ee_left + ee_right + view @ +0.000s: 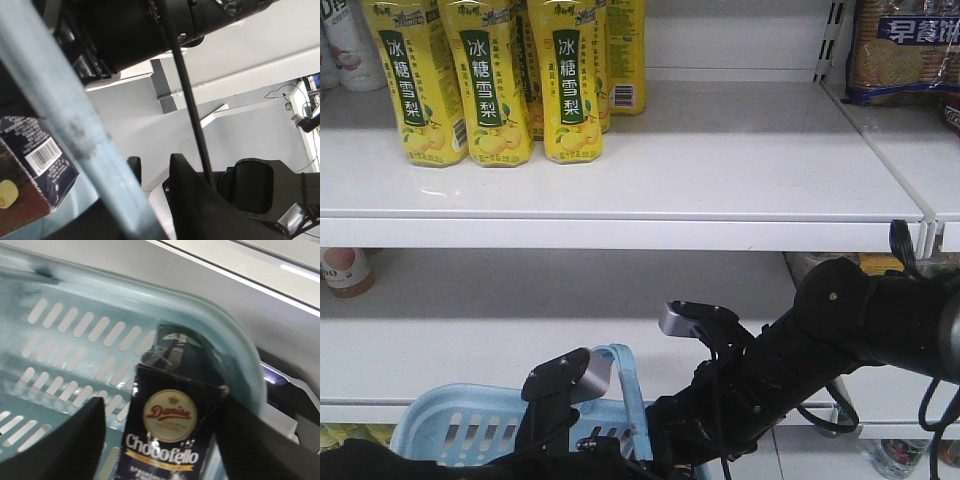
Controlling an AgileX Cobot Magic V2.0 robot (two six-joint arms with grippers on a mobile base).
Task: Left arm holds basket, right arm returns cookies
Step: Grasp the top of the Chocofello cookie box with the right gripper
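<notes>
Inside a corner of the basket (75,285), the right gripper (165,442) spreads its fingers (60,445) astride the cookies (167,415); whether the left gripper (560,395) pinches the handle (628,395) cannot be told.

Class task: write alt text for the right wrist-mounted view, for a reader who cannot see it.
A dark navy Danisa Chocofello cookie box sits in the corner of a light blue slotted basket, with the right gripper's black fingers on either side of it. A white shelf edge runs behind.

Light blue slotted basket (450,405) sits at lower left; navy Danisa Chocofello cookies box (167,440) rests inside, by its rounded corner.
</notes>
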